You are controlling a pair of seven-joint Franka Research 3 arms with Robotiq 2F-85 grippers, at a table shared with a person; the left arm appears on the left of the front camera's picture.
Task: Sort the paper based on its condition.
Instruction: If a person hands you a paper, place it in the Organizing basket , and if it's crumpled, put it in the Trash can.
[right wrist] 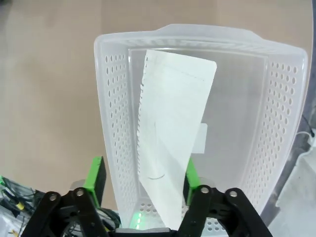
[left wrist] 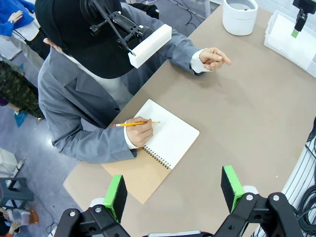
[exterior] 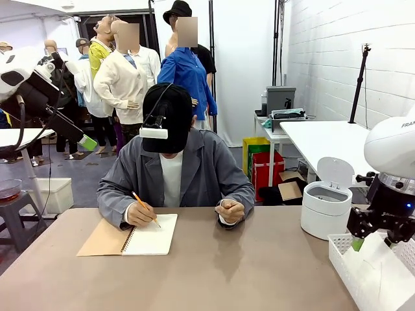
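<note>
Right claw [right wrist: 143, 172] spread wide, gripping nothing; paper [right wrist: 173, 128] slants between its fingers in basket [right wrist: 276, 123]

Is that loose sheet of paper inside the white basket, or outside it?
Inside. The paper lies slanted within the perforated walls of the basket, under the open right gripper.

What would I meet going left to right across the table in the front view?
Open spiral notebook → person's resting hand → round white lidded bin → perforated white basket.
</note>
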